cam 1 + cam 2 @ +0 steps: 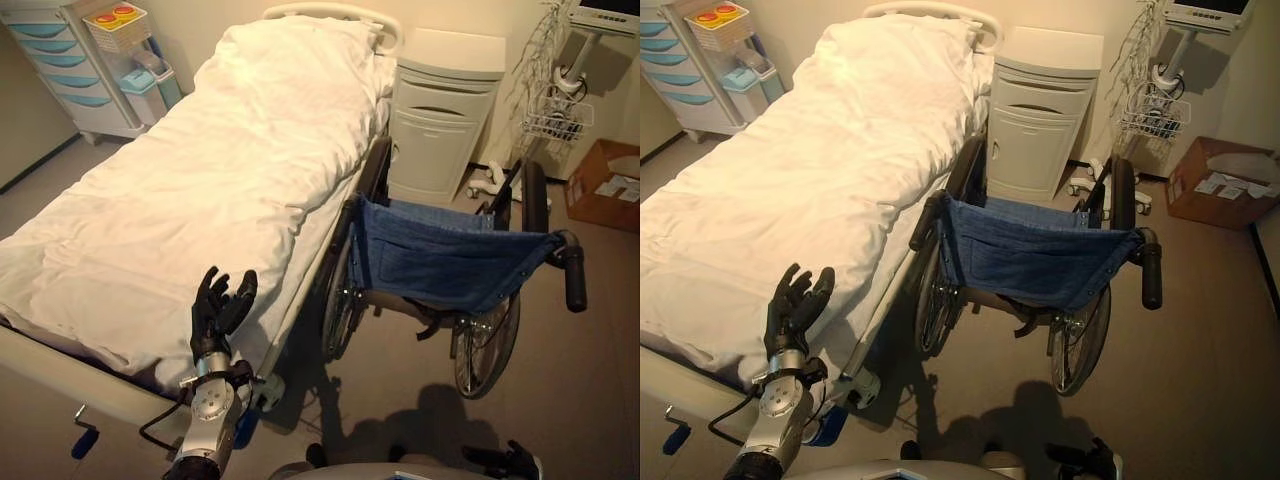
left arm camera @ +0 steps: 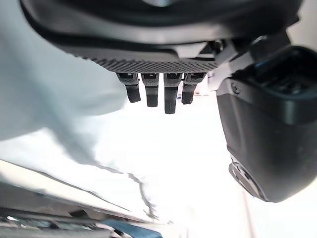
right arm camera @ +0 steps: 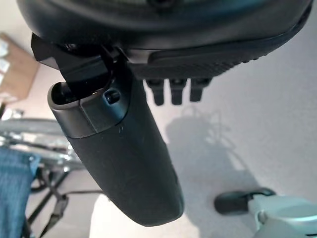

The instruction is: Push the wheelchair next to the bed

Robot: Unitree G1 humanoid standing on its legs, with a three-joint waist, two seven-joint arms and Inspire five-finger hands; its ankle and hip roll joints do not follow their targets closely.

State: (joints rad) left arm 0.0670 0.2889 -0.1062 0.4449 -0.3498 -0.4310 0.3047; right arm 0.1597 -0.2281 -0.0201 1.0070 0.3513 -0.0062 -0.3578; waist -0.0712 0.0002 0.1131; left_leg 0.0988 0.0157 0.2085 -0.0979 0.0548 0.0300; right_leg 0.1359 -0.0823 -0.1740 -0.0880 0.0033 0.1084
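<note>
My left hand (image 1: 218,308) is raised in front of me at the near corner of the bed (image 1: 200,180), palm turned sideways toward the wheelchair, fingers (image 2: 151,91) straight and slightly spread with nothing in them. From the left wrist view the fingertips hang above the white sheet (image 2: 163,163) without touching it. The forearm comes up from the lower left, wrist nearly upright.

My right hand (image 3: 124,163) I see from its own wrist camera: it hangs low over the floor (image 3: 257,99), thumb extended, fingers (image 3: 171,91) relaxed and straight, holding nothing. It is apart from the wheelchair.

The wheelchair (image 1: 450,260) stands just beside the bed's right edge, its near big wheel (image 1: 340,290) close against the bed frame. Its blue fabric back (image 1: 1035,255) faces me, and the black push handle (image 1: 575,280) on the right sticks out toward me, free. Ahead of the chair is a white bedside cabinet (image 1: 440,120) at the head of the bed.

Off to the far left stands a drawer cart (image 1: 70,70) with pale blue drawers, topped by a small basket (image 1: 117,25). A cardboard box (image 1: 605,185) sits on the floor at the far right, to the right of a wire basket (image 1: 555,120) on a stand. I can't read any writing on these.
</note>
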